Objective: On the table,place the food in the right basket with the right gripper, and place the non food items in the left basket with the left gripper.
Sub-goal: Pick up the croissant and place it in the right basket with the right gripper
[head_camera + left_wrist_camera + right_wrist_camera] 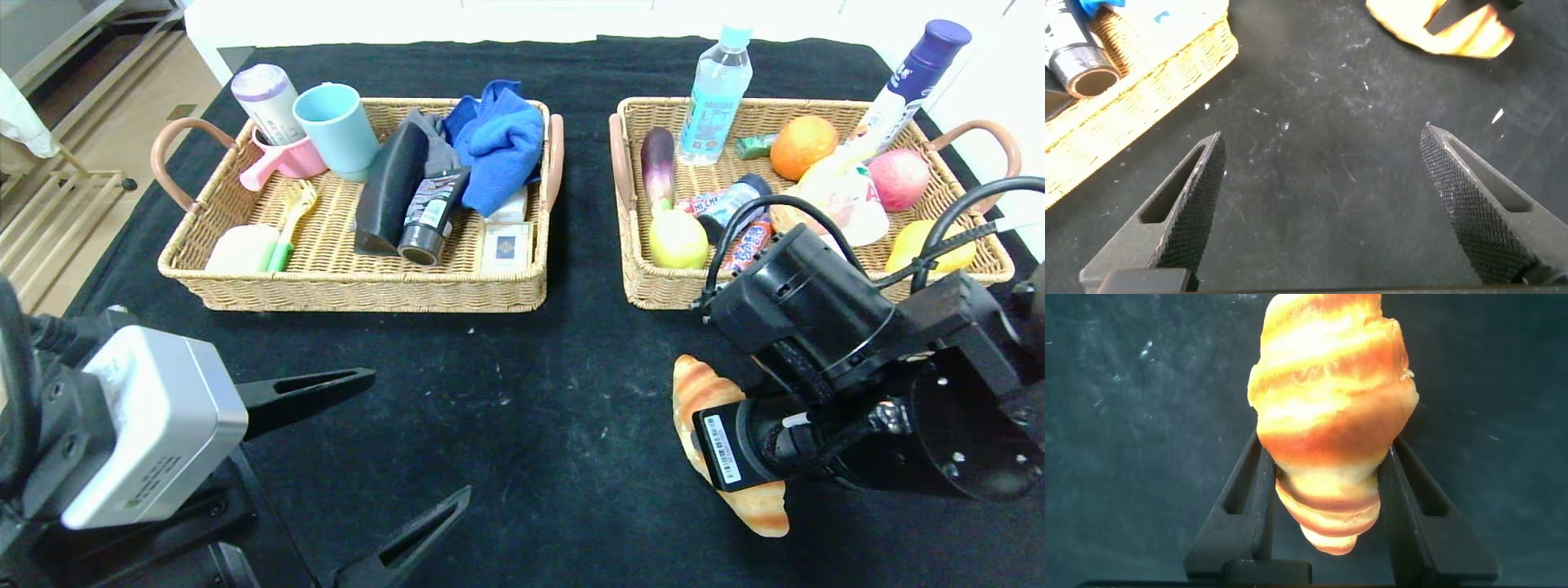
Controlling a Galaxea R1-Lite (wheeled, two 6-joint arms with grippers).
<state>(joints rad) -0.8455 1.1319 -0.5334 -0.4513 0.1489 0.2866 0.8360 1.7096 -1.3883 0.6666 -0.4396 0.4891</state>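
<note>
Now the right gripper is closed on the croissant, its two fingers pressing the middle of the pastry from both sides. Seen from the head camera, the croissant is held in front of the right basket; the wrist covers its middle part. The left gripper stands wide open and holds nothing, over the black cloth in front of the left basket, well apart from the croissant. Behind the table a pale floor shows at the left. Whether the croissant touches the cloth, I cannot tell.
</note>
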